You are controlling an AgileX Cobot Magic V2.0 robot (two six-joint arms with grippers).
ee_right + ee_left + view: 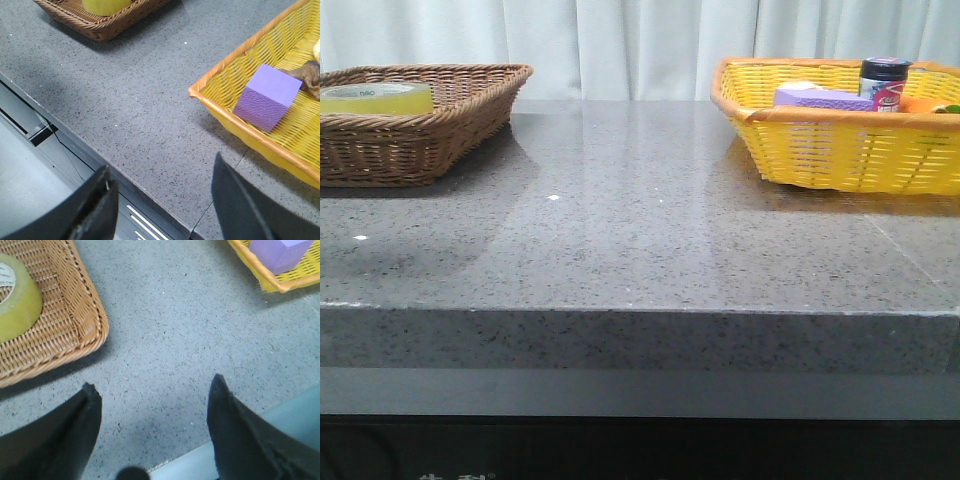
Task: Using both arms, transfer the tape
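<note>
One roll of tape (376,97) lies flat inside the brown wicker basket (440,125) at the far left of the grey speckled tabletop (640,220); its white core carries green printing too small to read. A second basket, yellow (820,150), sits at the far right, well apart from the first, holding one purple sponge block (820,98), one dark-capped jar (884,82) whose label is illegible, and something orange (920,103) only partly seen. The left gripper (152,390) hangs over bare tabletop near the brown basket's corner, jaws spread wide and empty. The right gripper (162,172) hovers at the tabletop's front edge beside the yellow basket, also wide apart with nothing between its fingers
</note>
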